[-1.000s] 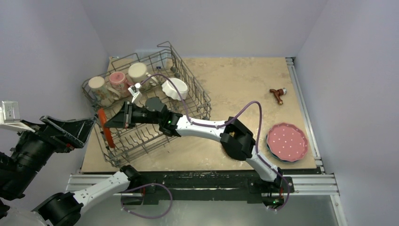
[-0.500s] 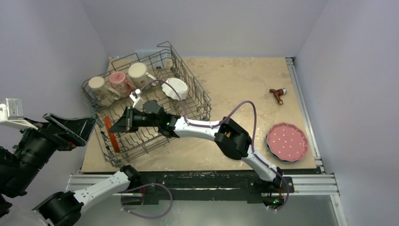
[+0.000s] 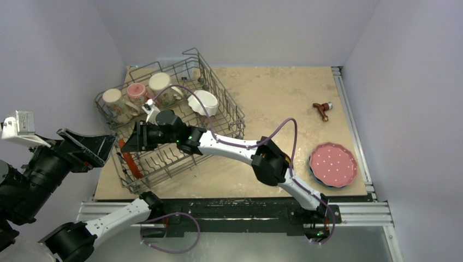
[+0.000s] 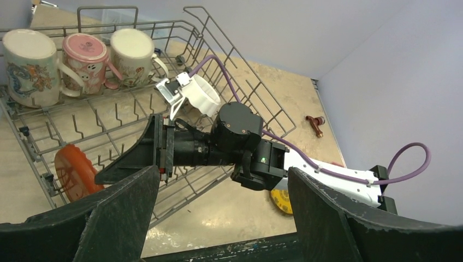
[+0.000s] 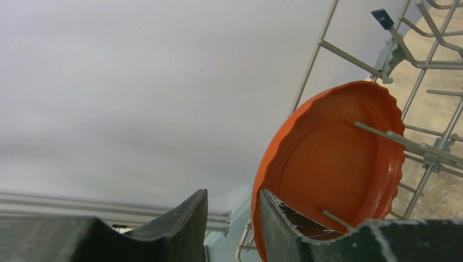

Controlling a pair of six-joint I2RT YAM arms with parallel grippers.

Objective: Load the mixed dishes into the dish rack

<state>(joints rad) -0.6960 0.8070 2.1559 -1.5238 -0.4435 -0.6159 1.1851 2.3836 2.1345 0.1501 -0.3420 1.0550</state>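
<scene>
Because plates drain and stay put best on edge, the red-orange plate (image 5: pixel 333 169) stands nearly upright at the near-left corner of the dish rack (image 3: pixel 169 161), its hollow face turned toward the tines, two of which cross in front of it in the right wrist view. The right gripper (image 3: pixel 126 146) reaches across the rack from the right, low over the wires, so that it meets the plate edge-on at the rim. Its fingers (image 5: pixel 164 229) show a narrow gap between them, and the plate's scalloped rim lies at the inner face of one. Whether they pinch it or merely flank it, I cannot tell.

The left gripper (image 4: pixel 218 218) hangs beyond the rack's left side, off the tabletop (image 3: pixel 273 93), with its fingers spread wide and nothing between them. That spot looks chosen to keep clear of the reaching arm while staying near enough to steady the rack.

Along the rack's far side the beige mug (image 3: pixel 113 98), pink mug (image 3: pixel 136 91) and cream mug (image 3: pixel 160 83) sit in a row, with the white fluted bowl (image 3: pixel 203 102) beside them toward the right, which leaves the tined near half for plates. The pink dotted plate (image 3: pixel 333 164) lies flat at the tabletop's right edge, well apart from the rack, stacked on the blue plate (image 3: pixel 315 178), and both are not yet loaded.
</scene>
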